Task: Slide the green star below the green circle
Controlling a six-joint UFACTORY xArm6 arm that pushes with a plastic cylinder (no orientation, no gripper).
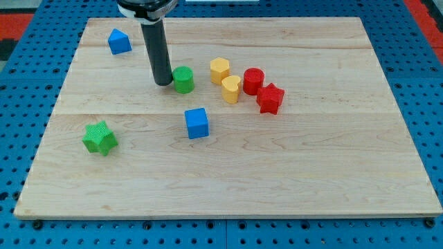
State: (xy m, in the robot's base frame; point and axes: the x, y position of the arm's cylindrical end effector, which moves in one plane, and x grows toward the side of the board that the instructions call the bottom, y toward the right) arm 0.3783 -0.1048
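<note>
Near the view's left edge of the wooden board (346,173) sits the green star (100,137), alone, with bare wood all round it and a fair margin before the board's left and bottom edges. Up and to the right, well apart from it, stands the green circle (183,79), and my tip (165,83) is right there on its left side, touching or all but touching; the dark rod rises straight up out of the view's top. No jaws to speak of on this rig, just the rod, so nothing is gripped.

Below the green circle lies the blue cube (197,123), slightly to the right, with a gap of open wood between the two. From the star across to that gap the wood is clear.

Right of the circle, a cluster: a yellow hexagon-like block (219,70), a yellow heart (230,88) just beside it, then a red cylinder (252,81) and a red star (270,98) touching or nearly so. Far up at the view's top left, another blue block (119,41) sits near the board's edge. The board right of the red star and the bottom strip lie open.
</note>
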